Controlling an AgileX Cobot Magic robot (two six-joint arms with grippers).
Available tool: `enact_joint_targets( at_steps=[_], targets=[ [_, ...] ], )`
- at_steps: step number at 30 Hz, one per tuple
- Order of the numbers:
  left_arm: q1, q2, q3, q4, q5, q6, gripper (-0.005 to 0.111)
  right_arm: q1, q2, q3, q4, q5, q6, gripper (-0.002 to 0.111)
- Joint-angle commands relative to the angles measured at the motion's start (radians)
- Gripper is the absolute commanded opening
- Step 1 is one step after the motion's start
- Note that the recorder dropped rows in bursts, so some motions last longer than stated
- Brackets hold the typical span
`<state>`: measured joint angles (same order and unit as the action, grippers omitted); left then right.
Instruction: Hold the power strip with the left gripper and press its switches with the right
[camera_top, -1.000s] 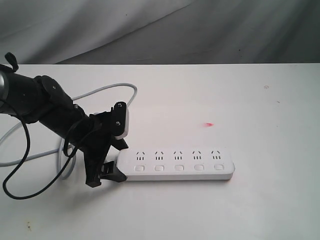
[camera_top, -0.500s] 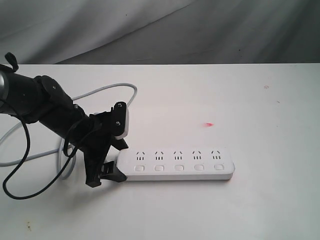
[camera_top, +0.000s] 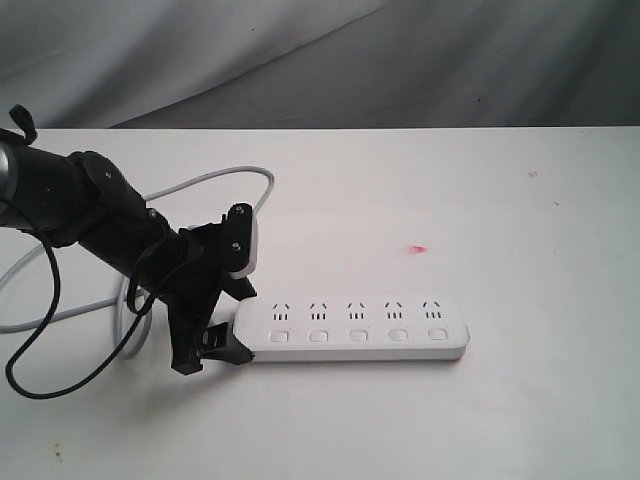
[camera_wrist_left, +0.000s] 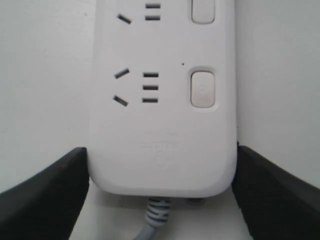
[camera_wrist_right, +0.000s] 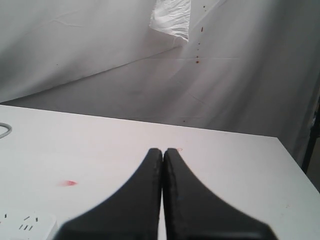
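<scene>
One white table (camera_top: 520, 200) (power strip (camera_top: 355, 330) on it) — grey drape (camera_top: 300, 60) behind.

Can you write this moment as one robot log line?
left gripper: shut on power strip, cord end | right gripper: shut, away from strip | switches: untouched

The power strip (camera_top: 352, 329) lies flat on the counter (camera_top: 500, 420), lengthwise along the near edge, in the near half and a little right of the middle. Its switches (camera_top: 357, 336) run in a row along its near side, each with a socket group behind it. The left gripper (camera_top: 238, 322) sits at the strip's left end, one finger touching each long side, on an arm (camera_top: 90, 210) coming in from the left edge. The cord (camera_top: 200, 185) leaves that end between the fingers and loops behind the arm toward the left edge. A small spot (camera_top: 417, 249) lies behind the strip, toward its right end. The right gripper (camera_wrist_right: 162, 200) hangs over the counter, apart from the strip, its fingers together.
</scene>
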<state>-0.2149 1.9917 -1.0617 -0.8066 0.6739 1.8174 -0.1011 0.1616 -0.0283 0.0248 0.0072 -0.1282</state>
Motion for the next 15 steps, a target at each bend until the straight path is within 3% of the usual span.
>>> enact_joint_targets(
  at_steps=[1, 5, 13, 15],
  targets=[
    [-0.004, 0.002, -0.003, -0.007, -0.001, -0.012, 0.088, -0.006, -0.006, 0.005, -0.012, -0.007, 0.003, 0.000],
    [-0.004, -0.005, -0.003, -0.007, 0.001, -0.024, 0.100, -0.006, -0.006, 0.005, -0.012, -0.007, 0.003, 0.000],
    [-0.004, -0.199, -0.003, 0.080, -0.015, -0.189, 0.100, -0.006, -0.006, 0.005, -0.012, -0.007, 0.001, 0.000],
    [-0.004, -0.290, -0.003, 0.153, -0.010, -0.327, 0.100, -0.006, -0.006, 0.005, -0.012, -0.007, 0.001, 0.000]
  ],
)
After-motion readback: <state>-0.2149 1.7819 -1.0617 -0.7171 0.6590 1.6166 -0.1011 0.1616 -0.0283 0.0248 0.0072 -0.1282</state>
